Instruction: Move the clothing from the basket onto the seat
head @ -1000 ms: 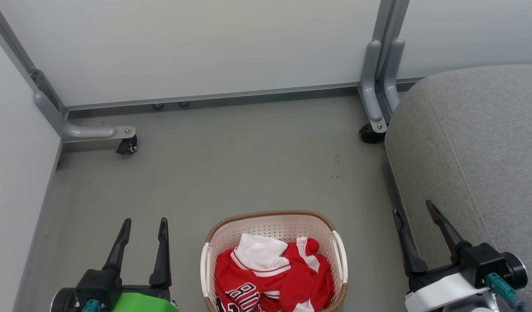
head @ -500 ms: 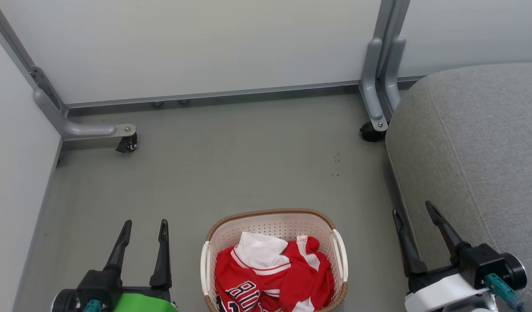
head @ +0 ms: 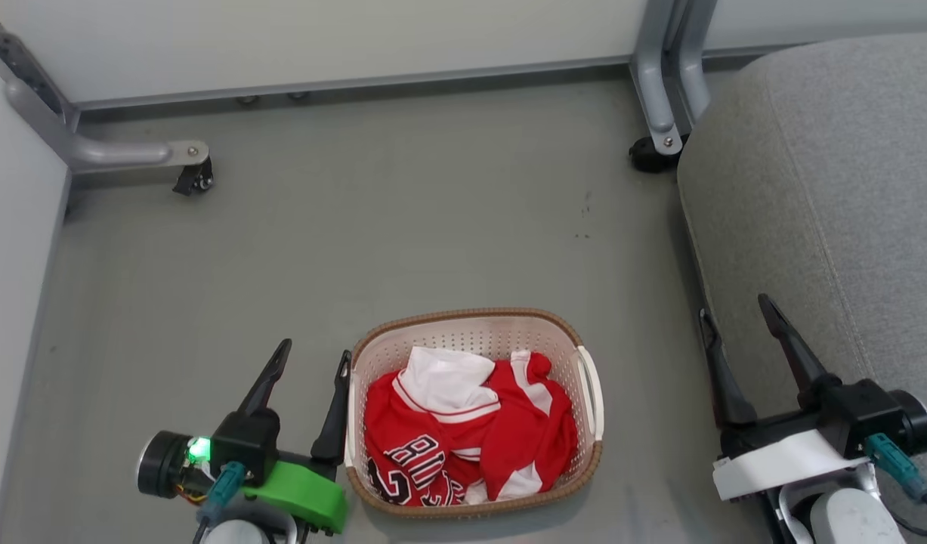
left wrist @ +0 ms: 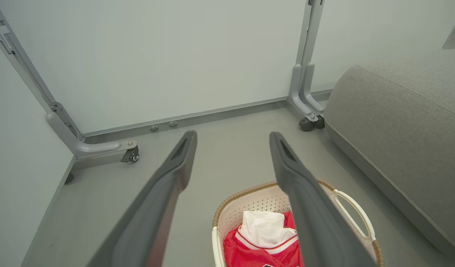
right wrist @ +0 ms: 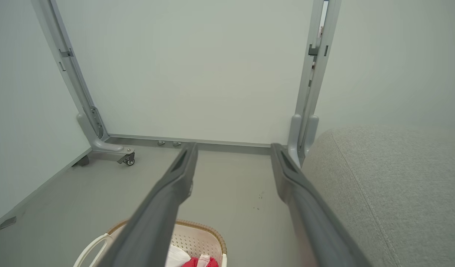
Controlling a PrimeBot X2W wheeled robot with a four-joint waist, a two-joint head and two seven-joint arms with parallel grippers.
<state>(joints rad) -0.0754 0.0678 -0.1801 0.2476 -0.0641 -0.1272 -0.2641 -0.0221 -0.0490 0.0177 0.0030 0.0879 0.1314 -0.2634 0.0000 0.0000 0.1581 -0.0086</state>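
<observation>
The cream basket [head: 471, 340] with a brown rim stands on the grey floor, low in the head view. Red clothing [head: 463, 434] with white trim and black-white lettering lies bunched inside it. The grey seat [head: 833, 189] fills the right side. My left gripper [head: 312, 357] is open just left of the basket, its right finger close to the basket's left handle. My right gripper [head: 735, 311] is open beside the seat's front edge, right of the basket. From the left wrist, the basket [left wrist: 246, 198] and clothing [left wrist: 260, 241] sit below the open fingers [left wrist: 175, 174].
White panel walls on grey castered frames close off the back and left; one caster [head: 195, 177] sits at back left, another [head: 648, 155] by the seat's corner. Bare grey floor [head: 403, 227] stretches beyond the basket.
The head camera has tilted down, so the whole scene slid up the picture. My left gripper has moved right and turned, ending close to the basket's left side. The right gripper has shifted slightly.
</observation>
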